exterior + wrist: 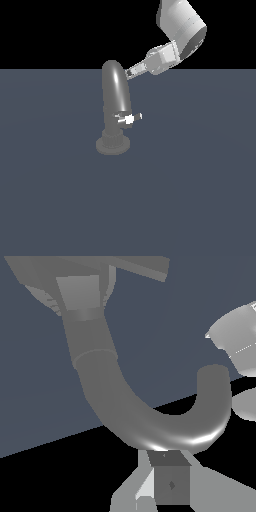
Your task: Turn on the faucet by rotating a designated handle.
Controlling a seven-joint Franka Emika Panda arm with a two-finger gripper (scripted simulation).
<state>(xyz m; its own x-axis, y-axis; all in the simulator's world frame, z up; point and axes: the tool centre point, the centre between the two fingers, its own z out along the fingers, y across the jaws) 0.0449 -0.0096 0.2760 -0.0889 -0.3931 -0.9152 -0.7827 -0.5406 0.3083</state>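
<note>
1. Gripper point(131, 73) hovers just beside the arch top of the faucet point(116, 95); we cannot tell whether its fingers are spread or pressed together.
2. We see the handle point(129, 118) jutting from the faucet body, well below that arch.
3. We should descend alongside the spout, then push the lever's free end sideways.
4. Open floor surrounds the faucet base; only the spout crowds us.
</note>
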